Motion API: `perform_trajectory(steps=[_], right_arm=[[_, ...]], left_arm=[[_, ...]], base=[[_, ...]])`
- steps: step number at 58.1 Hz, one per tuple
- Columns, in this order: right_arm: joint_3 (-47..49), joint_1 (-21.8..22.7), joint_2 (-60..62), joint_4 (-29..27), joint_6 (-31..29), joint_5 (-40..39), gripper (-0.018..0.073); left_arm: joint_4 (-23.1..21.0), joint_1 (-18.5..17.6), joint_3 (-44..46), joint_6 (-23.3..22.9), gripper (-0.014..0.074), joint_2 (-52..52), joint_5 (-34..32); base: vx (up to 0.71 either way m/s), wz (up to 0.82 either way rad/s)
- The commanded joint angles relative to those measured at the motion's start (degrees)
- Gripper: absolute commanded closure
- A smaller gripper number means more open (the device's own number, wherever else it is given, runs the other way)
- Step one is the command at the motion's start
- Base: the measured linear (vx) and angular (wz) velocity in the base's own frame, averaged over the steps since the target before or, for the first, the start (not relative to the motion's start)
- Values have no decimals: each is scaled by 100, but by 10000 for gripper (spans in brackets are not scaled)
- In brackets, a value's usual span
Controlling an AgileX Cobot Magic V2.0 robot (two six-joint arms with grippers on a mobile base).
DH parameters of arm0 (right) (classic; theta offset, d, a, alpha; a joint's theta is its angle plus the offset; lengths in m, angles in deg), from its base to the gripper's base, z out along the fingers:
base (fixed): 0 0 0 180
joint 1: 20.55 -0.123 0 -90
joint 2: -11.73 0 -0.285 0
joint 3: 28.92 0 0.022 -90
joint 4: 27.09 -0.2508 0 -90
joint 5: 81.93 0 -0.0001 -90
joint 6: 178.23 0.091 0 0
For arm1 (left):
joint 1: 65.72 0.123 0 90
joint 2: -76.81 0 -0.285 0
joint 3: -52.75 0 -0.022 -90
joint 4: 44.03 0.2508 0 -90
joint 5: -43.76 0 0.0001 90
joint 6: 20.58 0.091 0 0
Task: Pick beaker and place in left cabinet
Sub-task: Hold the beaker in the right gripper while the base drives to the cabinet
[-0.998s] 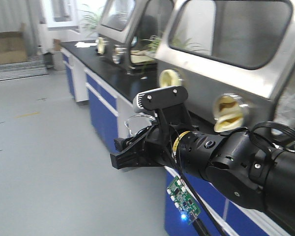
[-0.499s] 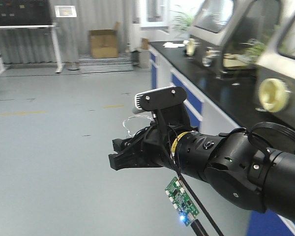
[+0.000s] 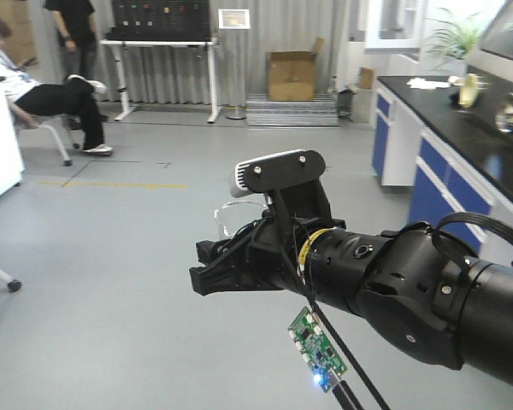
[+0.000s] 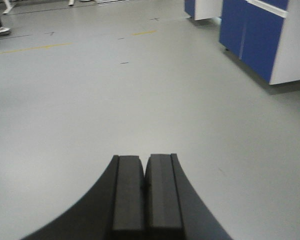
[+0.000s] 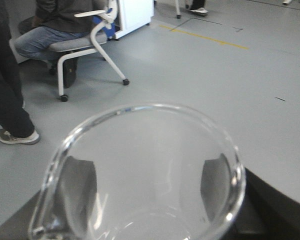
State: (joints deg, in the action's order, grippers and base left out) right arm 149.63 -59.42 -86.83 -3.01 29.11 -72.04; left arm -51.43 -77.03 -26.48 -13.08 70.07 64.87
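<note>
The beaker is clear glass with a pouring lip and is held out over the grey floor. My right gripper, on the black arm reaching in from the right of the front view, is shut on it. In the right wrist view the beaker's rim fills the lower frame, and the dark fingers show through the glass on both sides. My left gripper is shut with nothing between its pads, above bare floor. A white cabinet is partly in view at the left edge of the front view.
A black-topped bench with blue cabinets runs along the right. A cardboard box stands at the back wall. A person sits on a chair at far left, and a chair and legs are close in the right wrist view. A small circuit board hangs under the arm.
The front view has swung left, from the steel glove boxes and bench to the open room with people. The right arm and beaker keep the same place in the frame.
</note>
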Motion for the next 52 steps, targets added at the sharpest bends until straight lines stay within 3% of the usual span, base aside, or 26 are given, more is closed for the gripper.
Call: perform_trajectory(steps=[1, 52], right_arm=[[223, 15, 239, 58, -22, -452, 550], [223, 15, 239, 58, -22, -452, 550]], left_arm=[[-63, -32, 107, -7, 603, 59, -468], [-63, -32, 107, -7, 603, 59, -468]], base=[[28, 37], [38, 19]])
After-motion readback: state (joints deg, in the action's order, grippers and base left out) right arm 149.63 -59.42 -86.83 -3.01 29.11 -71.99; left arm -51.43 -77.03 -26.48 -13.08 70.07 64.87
